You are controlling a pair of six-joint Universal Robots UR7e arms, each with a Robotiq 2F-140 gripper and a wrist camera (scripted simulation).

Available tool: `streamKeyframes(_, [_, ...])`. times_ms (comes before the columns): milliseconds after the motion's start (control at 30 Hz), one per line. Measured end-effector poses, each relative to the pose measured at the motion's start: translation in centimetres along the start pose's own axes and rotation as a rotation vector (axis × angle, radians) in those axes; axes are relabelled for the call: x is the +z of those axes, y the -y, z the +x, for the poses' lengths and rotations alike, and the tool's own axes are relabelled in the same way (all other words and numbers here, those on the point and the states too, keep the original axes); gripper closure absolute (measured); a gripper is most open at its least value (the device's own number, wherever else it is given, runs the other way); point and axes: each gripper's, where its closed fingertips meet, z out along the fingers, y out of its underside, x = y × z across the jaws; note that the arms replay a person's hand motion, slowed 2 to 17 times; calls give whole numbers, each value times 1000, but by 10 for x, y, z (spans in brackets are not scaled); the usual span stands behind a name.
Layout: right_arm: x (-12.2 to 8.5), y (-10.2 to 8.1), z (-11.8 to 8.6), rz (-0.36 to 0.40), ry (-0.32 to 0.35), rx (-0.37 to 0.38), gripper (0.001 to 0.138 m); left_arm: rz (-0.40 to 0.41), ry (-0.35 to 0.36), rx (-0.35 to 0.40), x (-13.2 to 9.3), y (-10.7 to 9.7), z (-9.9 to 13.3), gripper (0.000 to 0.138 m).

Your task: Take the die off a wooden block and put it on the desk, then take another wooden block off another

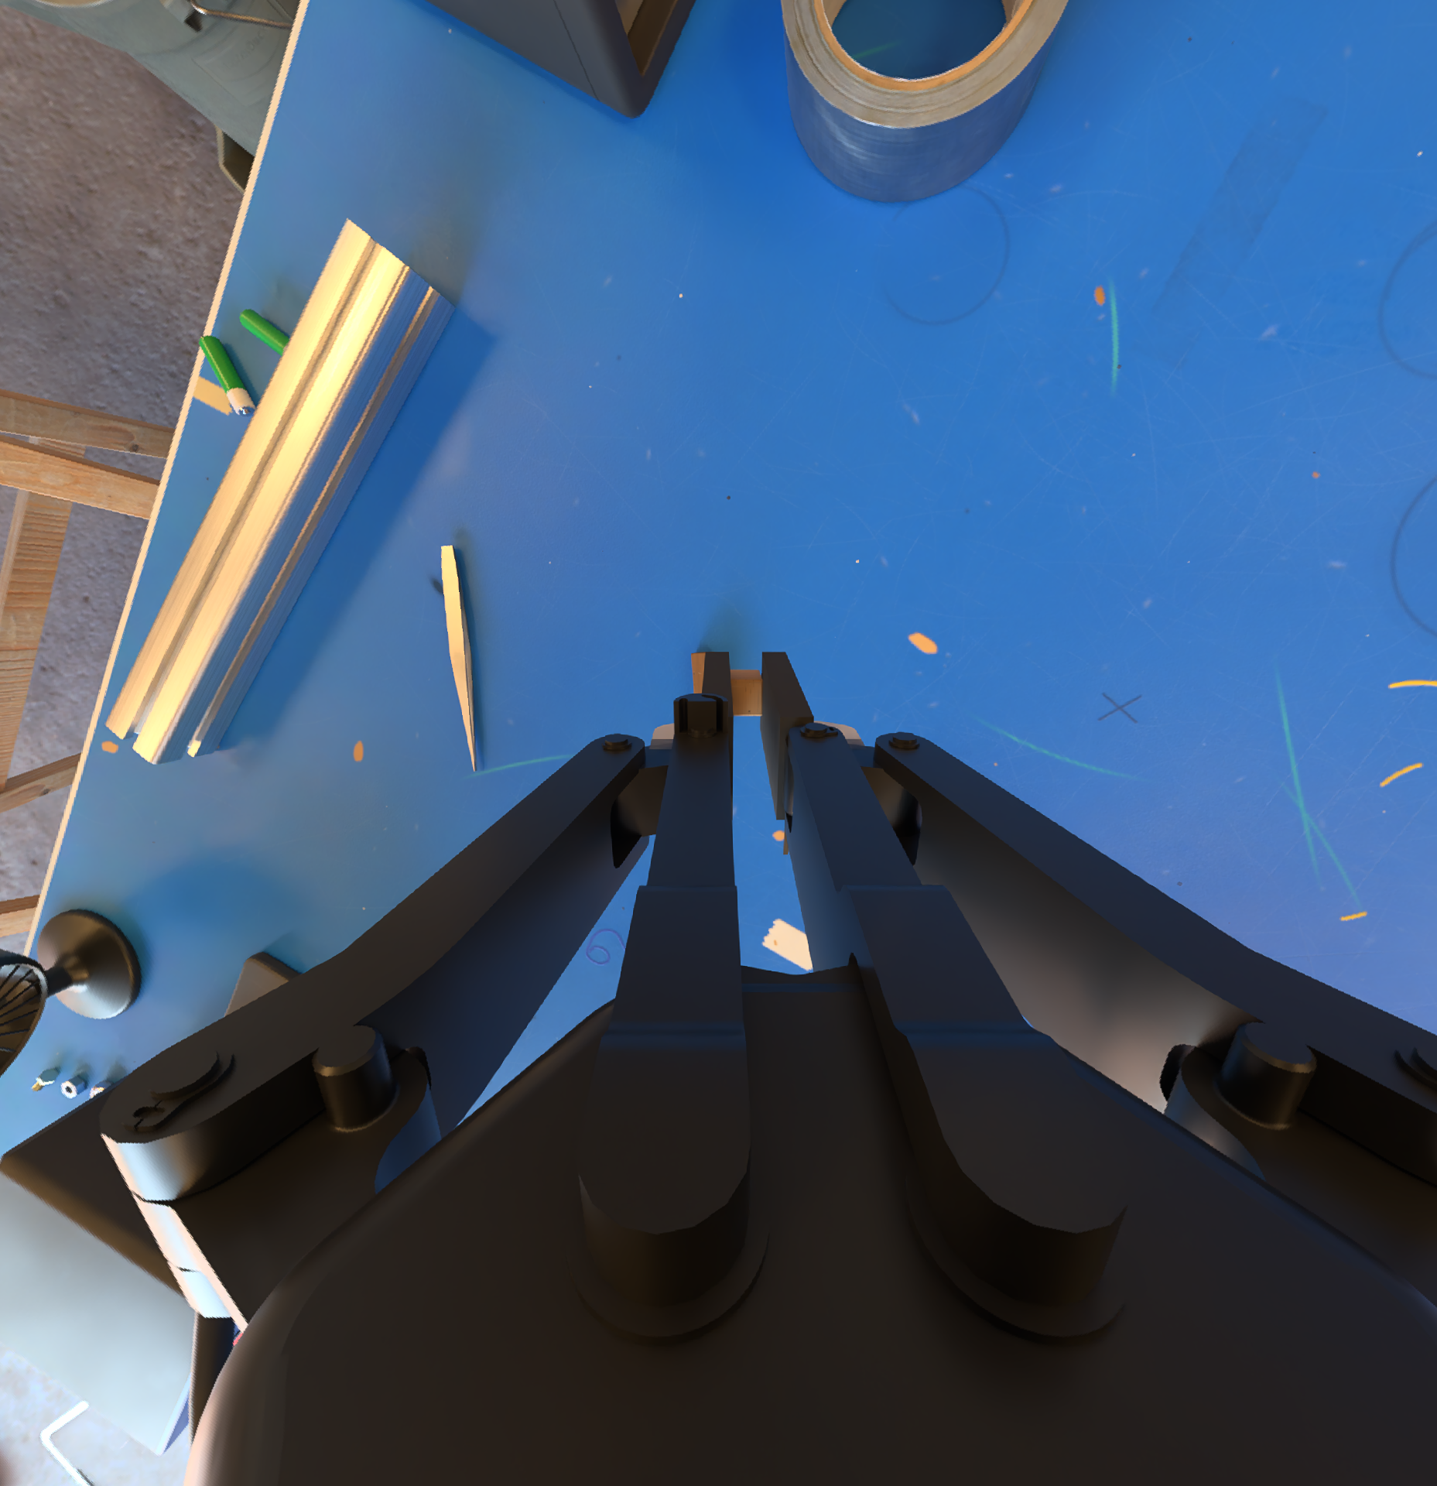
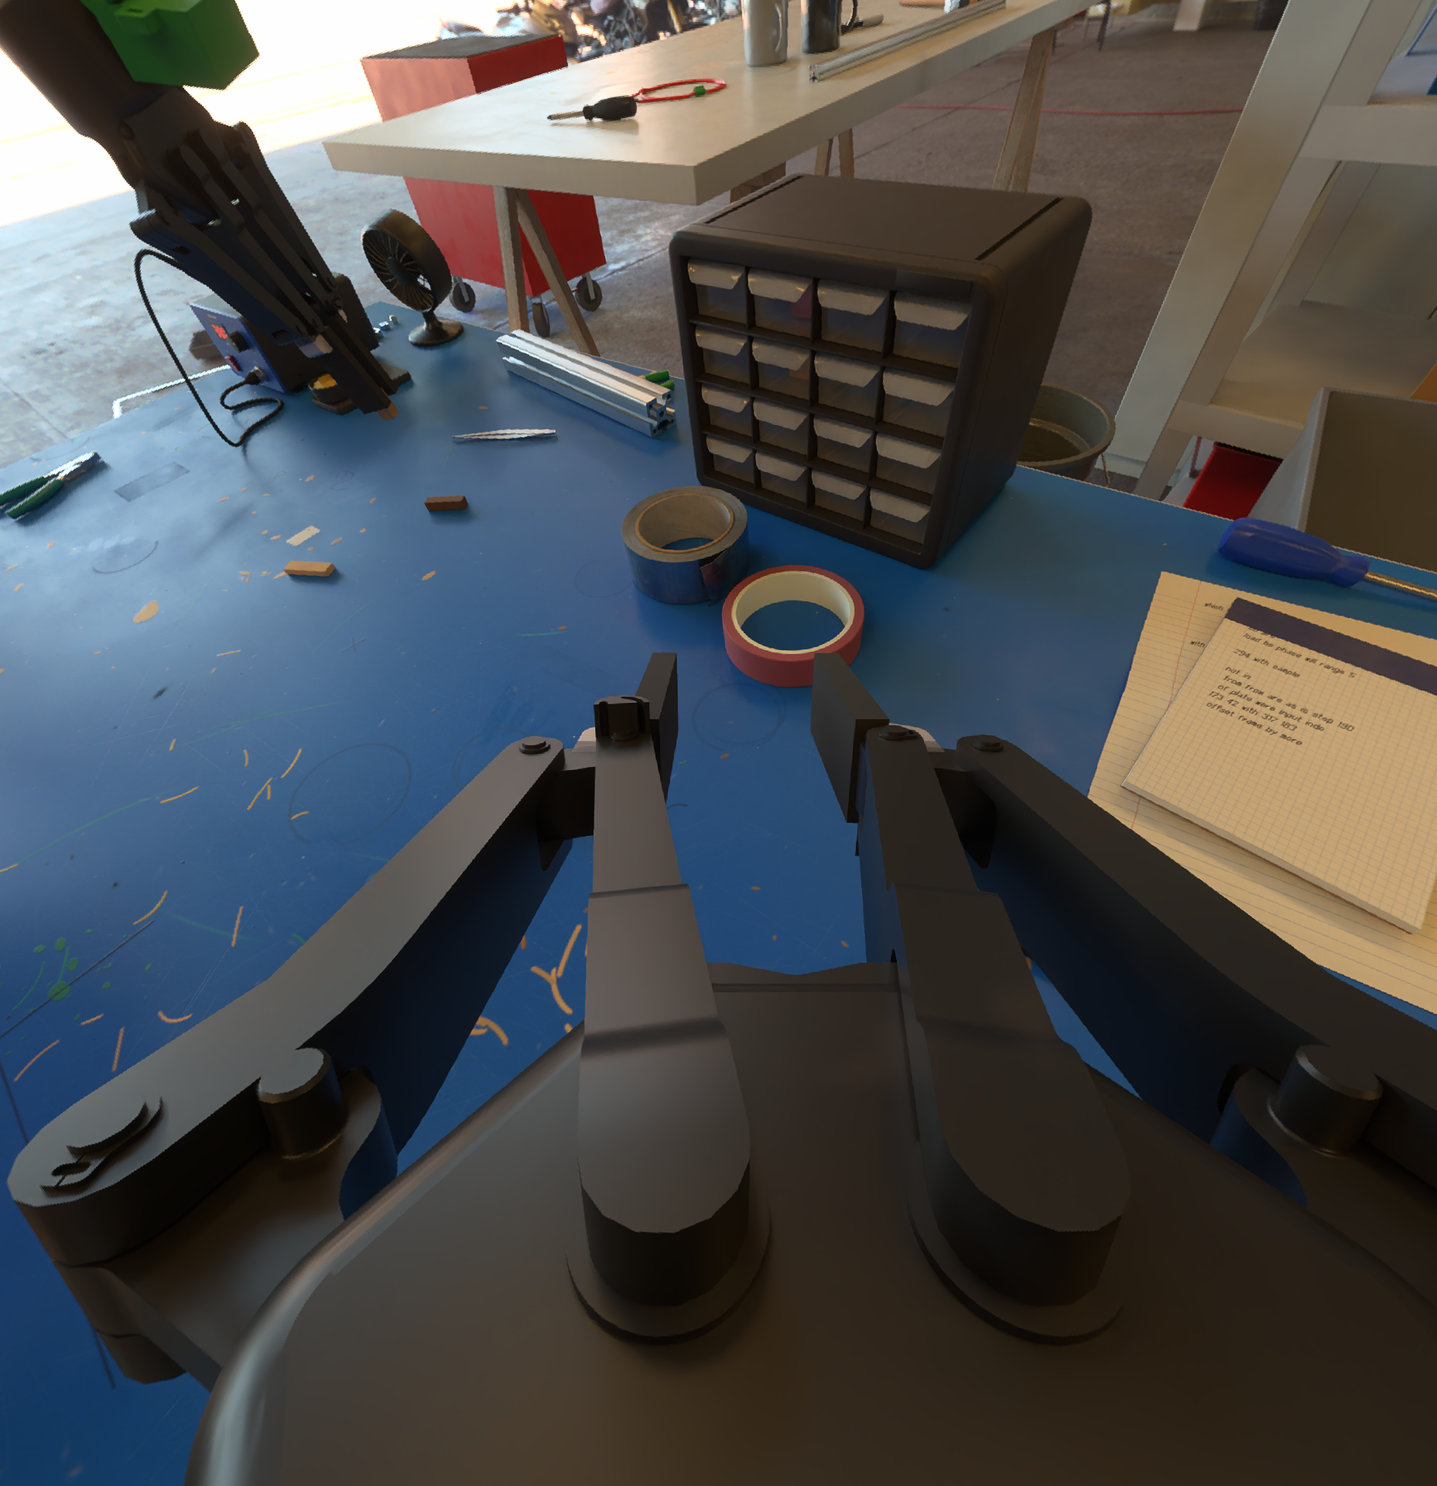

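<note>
A small wooden block is being gripped between the fingertips of the left pincer, whose jaws are drawn nearly together on it; from the right wrist view the same pincer is seen far ahead and to the left, low over the blue desk, with a sliver of wood at its tip. Whether the block is touching the desk cannot be told. The second step, lifting one block off another, is judged to be in hand. No die can be made out in either view.

The right pincer is being held released, jaws apart, with nothing between them. Ahead of it and to the left, two flat wooden blocks are lying well apart: a pale one and a darker one.

Next, a gentle lowering and a clean release are judged to be called for, since the piece is small, smooth and hard-edged. The desk is looking scuffed and paint-flecked.
</note>
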Motion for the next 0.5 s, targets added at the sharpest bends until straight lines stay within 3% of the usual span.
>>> streamKeyframes(500, [1, -1, -1, -5, 2, -1, 94, 0, 4, -1, -1, 0, 0, 128])
